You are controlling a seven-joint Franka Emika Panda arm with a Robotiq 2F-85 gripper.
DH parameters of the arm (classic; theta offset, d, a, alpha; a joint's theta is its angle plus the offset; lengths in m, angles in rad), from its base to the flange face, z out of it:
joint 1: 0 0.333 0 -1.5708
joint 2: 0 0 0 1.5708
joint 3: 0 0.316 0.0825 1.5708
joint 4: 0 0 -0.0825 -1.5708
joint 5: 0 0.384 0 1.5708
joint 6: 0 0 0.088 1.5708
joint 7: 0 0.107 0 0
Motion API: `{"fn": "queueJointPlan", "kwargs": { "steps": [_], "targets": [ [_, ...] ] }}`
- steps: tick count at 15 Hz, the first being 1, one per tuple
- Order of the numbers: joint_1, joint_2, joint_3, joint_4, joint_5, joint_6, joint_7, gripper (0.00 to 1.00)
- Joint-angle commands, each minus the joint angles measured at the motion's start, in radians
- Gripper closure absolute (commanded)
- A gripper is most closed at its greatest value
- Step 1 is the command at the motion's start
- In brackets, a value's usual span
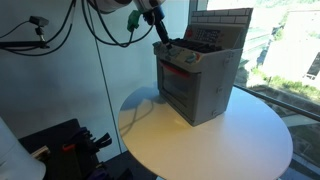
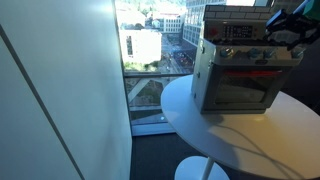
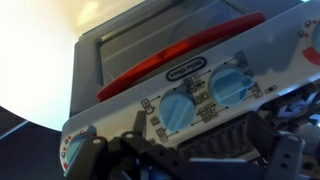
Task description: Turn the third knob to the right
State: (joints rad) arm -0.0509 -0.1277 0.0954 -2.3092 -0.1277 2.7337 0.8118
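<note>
A grey toy oven [image 1: 200,85] with a red door handle stands on the round white table [image 1: 240,140]; it shows in both exterior views [image 2: 240,85]. My gripper [image 1: 165,38] hangs over the oven's top front edge, at the knob row [image 2: 285,35]. The wrist view looks down the oven front. Two round blue knobs show there, one [image 3: 180,108] in the middle and one [image 3: 232,83] to its right. A further dial [image 3: 72,150] at the far left is half hidden by a finger. My fingers [image 3: 190,155] stand apart on either side, holding nothing.
The table [image 2: 270,140] stands beside a glass wall and window with a city view. Black cables hang at the back [image 1: 100,25]. Dark equipment [image 1: 70,140] sits low beside the table edge.
</note>
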Motion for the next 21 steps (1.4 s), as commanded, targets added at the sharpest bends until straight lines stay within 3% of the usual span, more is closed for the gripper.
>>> {"fn": "queueJointPlan", "kwargs": {
  "steps": [1, 21],
  "targets": [
    [0.002, 0.011, -0.004, 0.002, 0.009, 0.028, 0.025, 0.00],
    [-0.007, 0.057, -0.001, 0.016, -0.011, 0.113, 0.059, 0.00]
  ]
}}
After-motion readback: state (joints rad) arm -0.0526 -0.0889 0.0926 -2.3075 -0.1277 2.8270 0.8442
